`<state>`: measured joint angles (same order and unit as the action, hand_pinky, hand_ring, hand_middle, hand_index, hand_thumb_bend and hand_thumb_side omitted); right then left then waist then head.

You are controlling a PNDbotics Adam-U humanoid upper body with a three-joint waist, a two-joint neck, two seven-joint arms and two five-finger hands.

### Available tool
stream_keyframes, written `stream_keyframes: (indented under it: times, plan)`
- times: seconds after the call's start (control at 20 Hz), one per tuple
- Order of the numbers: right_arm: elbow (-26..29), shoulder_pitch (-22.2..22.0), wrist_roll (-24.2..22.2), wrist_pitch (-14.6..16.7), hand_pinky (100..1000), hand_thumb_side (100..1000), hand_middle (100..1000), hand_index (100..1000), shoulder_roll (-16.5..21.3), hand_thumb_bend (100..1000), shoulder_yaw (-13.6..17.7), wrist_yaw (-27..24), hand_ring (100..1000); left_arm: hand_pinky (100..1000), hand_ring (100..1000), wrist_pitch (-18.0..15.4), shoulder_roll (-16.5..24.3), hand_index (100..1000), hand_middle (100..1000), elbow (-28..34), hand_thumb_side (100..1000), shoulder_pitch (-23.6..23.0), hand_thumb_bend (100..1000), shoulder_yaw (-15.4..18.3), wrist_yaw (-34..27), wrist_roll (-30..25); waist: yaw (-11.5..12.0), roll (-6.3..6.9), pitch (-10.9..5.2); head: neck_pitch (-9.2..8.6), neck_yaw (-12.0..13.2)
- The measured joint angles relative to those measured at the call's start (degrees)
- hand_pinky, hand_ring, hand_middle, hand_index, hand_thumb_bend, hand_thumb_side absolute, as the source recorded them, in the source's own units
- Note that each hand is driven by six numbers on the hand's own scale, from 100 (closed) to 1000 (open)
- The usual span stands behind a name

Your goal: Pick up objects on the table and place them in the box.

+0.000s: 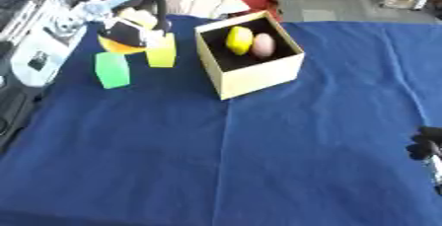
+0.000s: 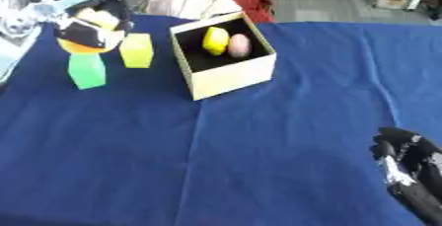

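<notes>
**Left hand on an orange thing, two things in the box**

While the right hand [image 2: 406,163] rests low at the right edge of the frame, its dark fingers curl a little and hold nothing. The left hand [image 1: 128,31] is in the upper left of the frame, wrapped around a round orange thing [image 1: 119,47]. It is too blurry to tell just how its fingers sit.

The box [image 1: 259,74] stands open on the blue table [image 1: 259,161], above the middle. Inside it lie a yellow thing [image 1: 239,40] and a pink egg shape [image 1: 264,45], side by side. Left of the box stand a yellow block [image 1: 161,53] and a green block [image 1: 112,70], near each other.
</notes>
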<state>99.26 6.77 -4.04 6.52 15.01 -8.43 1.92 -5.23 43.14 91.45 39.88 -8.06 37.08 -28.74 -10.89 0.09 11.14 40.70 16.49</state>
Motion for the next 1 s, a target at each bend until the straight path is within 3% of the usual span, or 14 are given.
stream_keyframes:
  times: [0.25, 0.6, 0.75, 0.8, 0.95, 1.0]
  plan:
    - [0.0, 0.3, -0.5, -0.1, 655, 411, 640, 763, 0.0, 100, -0.6, -0.1, 655, 346, 164, -2.3, -6.0, 556, 248, -10.9, 219, 8.4, 100, -3.4, 4.3, -1.0, -1.9, 0.00, 0.00, -0.52, 0.6]
    - [0.0, 0.8, -1.2, -0.2, 654, 414, 640, 763, -0.1, 100, -1.4, -0.6, 655, 425, 218, -4.4, -13.1, 592, 277, -24.9, 210, 13.7, 100, -5.1, 13.9, 4.1, -4.2, -0.02, 0.06, -1.50, 1.7]
    - [-0.1, 0.8, -1.4, -0.3, 654, 414, 640, 763, -0.1, 100, -1.5, -0.7, 655, 512, 292, -4.6, -15.3, 645, 338, -28.4, 205, 14.1, 100, -5.1, 15.9, 9.5, -4.8, -0.02, 0.06, -1.76, 2.1]
    - [-0.1, 0.8, -1.4, -0.3, 654, 415, 640, 763, -0.1, 100, -1.5, -0.8, 655, 606, 408, -4.6, -15.8, 711, 434, -29.0, 197, 14.1, 100, -5.1, 16.0, 11.7, -4.9, -0.03, 0.06, -1.93, 2.2]
    - [-0.2, 0.8, -1.4, -0.3, 654, 416, 639, 763, -0.1, 100, -1.5, -0.8, 655, 712, 586, -4.6, -16.2, 813, 591, -29.3, 172, 14.0, 100, -5.1, 15.6, 18.3, -4.8, -0.03, 0.06, -2.01, 2.2]
    - [-0.3, 0.8, -1.4, -0.3, 654, 416, 639, 763, -0.1, 100, -1.5, -0.8, 655, 733, 625, -4.5, -16.2, 832, 632, -29.2, 240, 13.9, 100, -5.1, 15.2, 20.1, -4.8, -0.03, 0.06, -2.02, 2.2]
